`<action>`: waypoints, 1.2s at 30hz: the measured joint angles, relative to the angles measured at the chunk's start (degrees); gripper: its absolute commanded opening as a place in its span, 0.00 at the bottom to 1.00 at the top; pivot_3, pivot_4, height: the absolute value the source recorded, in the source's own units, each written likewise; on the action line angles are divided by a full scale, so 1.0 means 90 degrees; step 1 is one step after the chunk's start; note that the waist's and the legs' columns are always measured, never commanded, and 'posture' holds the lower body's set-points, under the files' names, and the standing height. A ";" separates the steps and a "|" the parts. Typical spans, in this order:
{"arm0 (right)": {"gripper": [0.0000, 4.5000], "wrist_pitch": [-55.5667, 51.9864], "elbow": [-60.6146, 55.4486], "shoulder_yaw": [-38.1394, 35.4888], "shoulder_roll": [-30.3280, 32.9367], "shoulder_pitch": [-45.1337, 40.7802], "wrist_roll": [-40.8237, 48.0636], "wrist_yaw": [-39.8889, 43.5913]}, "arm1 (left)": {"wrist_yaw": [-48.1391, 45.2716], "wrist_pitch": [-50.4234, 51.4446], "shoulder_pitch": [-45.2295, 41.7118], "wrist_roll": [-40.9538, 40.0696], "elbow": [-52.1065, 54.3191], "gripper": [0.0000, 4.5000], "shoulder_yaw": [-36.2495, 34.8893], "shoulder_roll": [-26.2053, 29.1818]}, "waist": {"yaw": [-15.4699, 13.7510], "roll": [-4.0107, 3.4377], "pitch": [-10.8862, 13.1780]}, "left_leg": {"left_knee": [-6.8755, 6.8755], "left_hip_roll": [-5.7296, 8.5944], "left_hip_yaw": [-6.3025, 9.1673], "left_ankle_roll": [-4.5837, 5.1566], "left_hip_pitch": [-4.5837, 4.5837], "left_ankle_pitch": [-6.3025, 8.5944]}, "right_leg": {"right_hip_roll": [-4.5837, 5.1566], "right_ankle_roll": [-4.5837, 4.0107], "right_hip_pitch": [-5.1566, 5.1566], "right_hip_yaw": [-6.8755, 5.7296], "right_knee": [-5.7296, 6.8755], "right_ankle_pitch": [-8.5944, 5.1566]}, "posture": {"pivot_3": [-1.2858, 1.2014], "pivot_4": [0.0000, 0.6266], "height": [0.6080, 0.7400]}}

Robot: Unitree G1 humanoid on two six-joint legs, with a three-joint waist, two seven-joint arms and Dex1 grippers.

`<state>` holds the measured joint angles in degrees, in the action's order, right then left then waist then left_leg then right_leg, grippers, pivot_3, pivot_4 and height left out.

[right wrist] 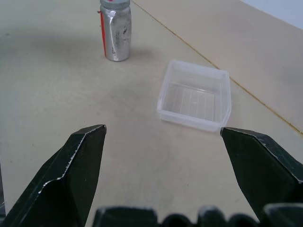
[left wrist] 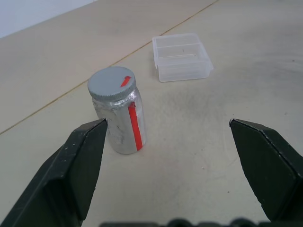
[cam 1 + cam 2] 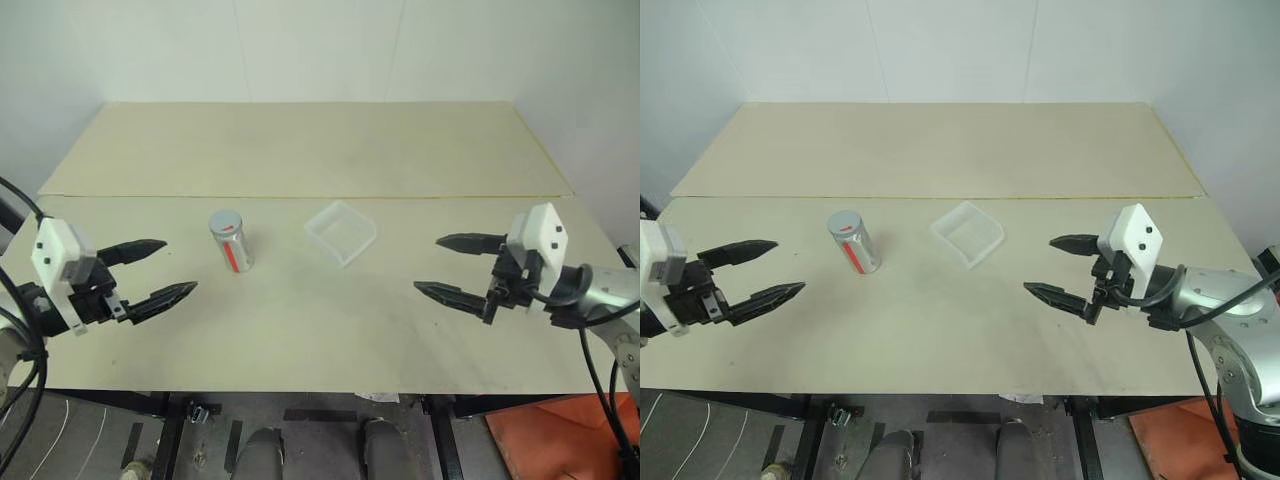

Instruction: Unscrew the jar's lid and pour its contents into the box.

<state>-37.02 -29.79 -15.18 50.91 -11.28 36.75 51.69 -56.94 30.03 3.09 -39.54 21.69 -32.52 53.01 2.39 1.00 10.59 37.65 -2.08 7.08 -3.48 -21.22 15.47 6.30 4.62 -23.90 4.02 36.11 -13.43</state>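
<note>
The jar [image 3: 232, 247] stands upright on the table, left of centre, with a red stripe down its side. Its grey lid [image 2: 111, 83] with a small red mark sits on top of it. The contents are hidden behind the jar's silvery wall. The clear box [image 3: 341, 232] rests empty a short way to the jar's right. My left gripper [image 3: 168, 270] hovers open to the left of the jar, apart from it. My right gripper [image 3: 440, 266] hovers open to the right of the box, holding nothing.
The beige table [image 3: 300, 330] has a seam line running across it behind the jar and box. Its front edge lies just below both grippers, and a white wall rises behind the far edge.
</note>
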 measured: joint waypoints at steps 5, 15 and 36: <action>1.00 0.0101 -0.0012 -0.0011 -0.0001 0.0128 -0.0013 0.0038 | 0.0104 0.0000 -0.0007 0.0021 0.0019 1.00 0.0019 -0.0051 | 0.0016 0.0000 0.0000 | 0.0000 0.0000 -0.0001 0.0000 0.0002 0.0000 | 0.0000 0.0000 0.0000 0.0001 0.0002 0.0000 | 0.52 0.24 1.00; 1.00 0.0234 0.0016 0.0174 -0.0116 -0.0275 -0.0023 0.0005 | 0.1593 0.0301 0.0238 0.0286 0.0479 1.00 0.0423 -0.1127 | 0.0014 0.0000 0.0000 | 0.0003 0.0001 0.0000 0.0000 0.0005 0.0000 | 0.0000 0.0000 0.0005 0.0002 0.0002 0.0002 | 0.52 0.24 1.00; 1.00 0.0340 0.0097 0.0380 0.0083 -0.0902 -0.0064 0.0428 | 0.4363 -0.0261 -0.1600 0.2210 -0.0727 1.00 0.2654 -0.3701 | -0.0047 0.0004 -0.0003 | 0.0015 0.0007 0.0005 -0.0001 0.0008 -0.0001 | 0.0002 0.0007 0.0025 -0.0001 -0.0008 0.0007 | 0.52 0.24 1.00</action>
<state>-33.96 -28.91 -11.76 51.66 -19.40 36.18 55.54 -17.68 27.68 -11.32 -19.65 15.14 -8.64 19.70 1.97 1.04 10.56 37.78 -2.01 7.13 -3.49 -21.15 15.47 6.32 4.69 -23.68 4.01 36.03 -13.37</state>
